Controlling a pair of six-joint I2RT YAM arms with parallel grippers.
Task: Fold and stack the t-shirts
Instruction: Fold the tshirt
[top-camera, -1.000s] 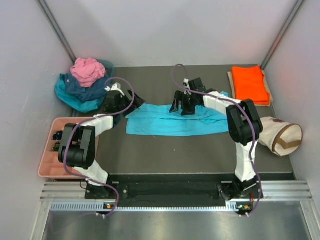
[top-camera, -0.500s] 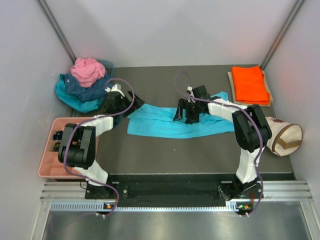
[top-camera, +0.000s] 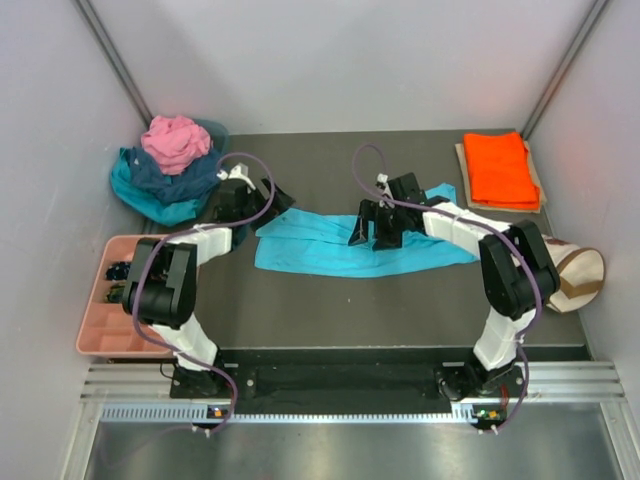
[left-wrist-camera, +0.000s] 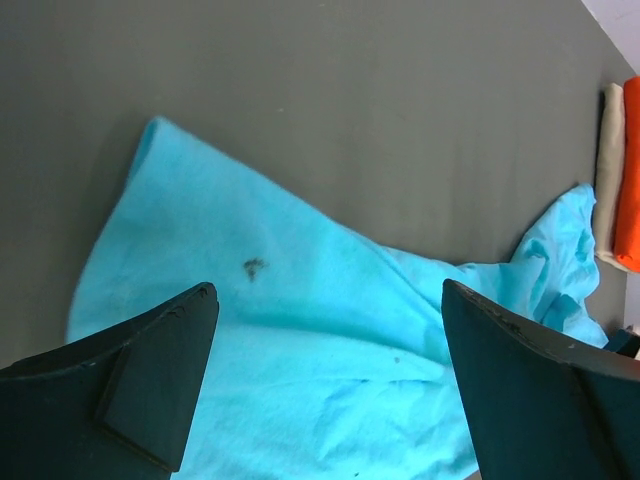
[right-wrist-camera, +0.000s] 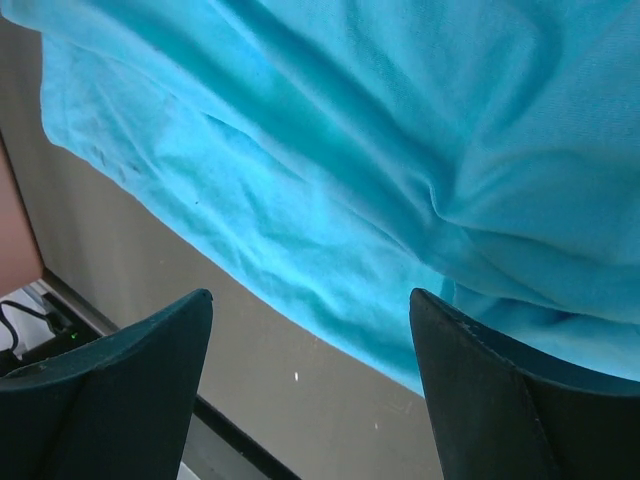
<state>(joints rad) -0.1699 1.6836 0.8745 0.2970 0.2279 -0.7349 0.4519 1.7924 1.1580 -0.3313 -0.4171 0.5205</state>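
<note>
**1. L pincer** (left-wrist-camera: 325, 300): jaws spread wide, nothing in them. Hangs over the L end of the turquoise t-shirt (top-camera: 330, 250). Cloth lies below and fwd of the fingertips, not pinched. Small dark speck on the cloth just past one fingertip (wrist view).

**2. R pincer** (top-camera: 370, 238): jaws well apart, nothing gripped. Sits over the mid part of the same shirt. Wrist view shows rumpled cloth under the gap, w/ its hem running across and bare table (top-camera: 330, 310) past it. Contact w/ cloth: cannot tell.

**3. Turquoise t-shirt:** laid out as a long wrinkled band on the table. Runs from below the L pincer, under the R pincer, and on to its R.

**4. Orange t-shirt** (top-camera: 497, 168): folded, well to the R of and beyond the R pincer.

**5. Heap, unfolded:** pink t-shirt (top-camera: 175, 140) on top, navy t-shirt (top-camera: 175, 178) under it, teal t-shirt (top-camera: 150, 200) at the bottom. Near the L pincer, to its L and beyond.

**6. Canvas bag** (top-camera: 565, 275): R of the R pincer, on the nearer side, partly behind the R arm.

**7. Pink tray** (top-camera: 110, 310): L of and nearer than the L pincer. Contents too small to tell.
</note>
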